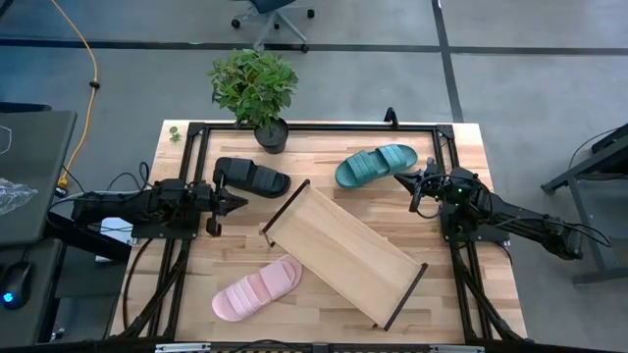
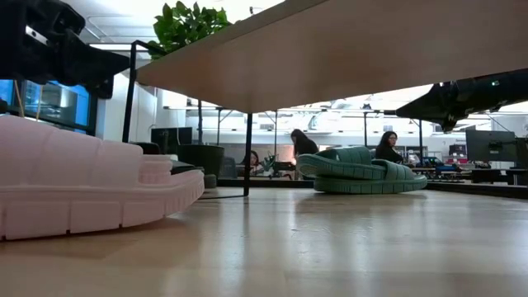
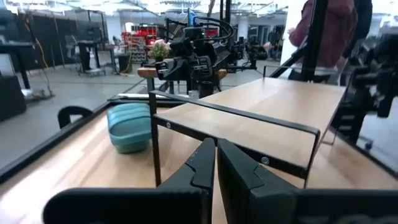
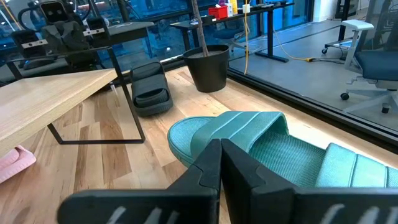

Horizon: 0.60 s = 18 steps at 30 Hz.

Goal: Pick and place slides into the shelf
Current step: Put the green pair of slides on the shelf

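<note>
The shelf (image 1: 341, 252), a light-wood plank on thin black end frames, stands slantwise across the middle of the table. The black slide (image 1: 253, 177) lies beyond the shelf's left end, the teal slide (image 1: 376, 165) at far right, and the pink slide (image 1: 258, 289) near the front edge. All three rest on their soles. My left gripper (image 1: 238, 200) is shut and hovers just nearer than the black slide, facing the shelf's end frame (image 3: 236, 115). My right gripper (image 4: 220, 155) is shut and hangs in the air over the teal slide (image 4: 273, 146), clear of it.
A potted plant (image 1: 257, 93) stands at the far edge behind the black slide. A black metal frame (image 1: 201, 129) runs around the tabletop. People sit and stand in the room beyond the table. Bare wood shows between the teal slide and the shelf.
</note>
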Motion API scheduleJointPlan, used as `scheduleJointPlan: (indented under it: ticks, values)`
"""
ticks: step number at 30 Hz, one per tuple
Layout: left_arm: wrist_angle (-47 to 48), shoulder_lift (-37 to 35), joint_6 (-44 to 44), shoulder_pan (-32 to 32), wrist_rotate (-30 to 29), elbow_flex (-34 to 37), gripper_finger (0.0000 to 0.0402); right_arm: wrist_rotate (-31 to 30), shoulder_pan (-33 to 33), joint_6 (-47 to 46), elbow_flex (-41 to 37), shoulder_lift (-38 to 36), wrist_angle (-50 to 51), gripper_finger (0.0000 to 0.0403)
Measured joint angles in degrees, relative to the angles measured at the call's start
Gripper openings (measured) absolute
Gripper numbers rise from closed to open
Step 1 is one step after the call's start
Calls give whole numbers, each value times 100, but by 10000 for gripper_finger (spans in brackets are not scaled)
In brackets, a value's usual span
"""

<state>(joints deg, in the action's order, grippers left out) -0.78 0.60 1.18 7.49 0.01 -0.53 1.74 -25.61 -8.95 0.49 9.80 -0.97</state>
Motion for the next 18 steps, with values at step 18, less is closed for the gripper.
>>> scheduleJointPlan:
  ticks: [18]
  values:
    - [-439,0,1005,1,0,2,10,-190,0,-5573,7,-2,-52,0]
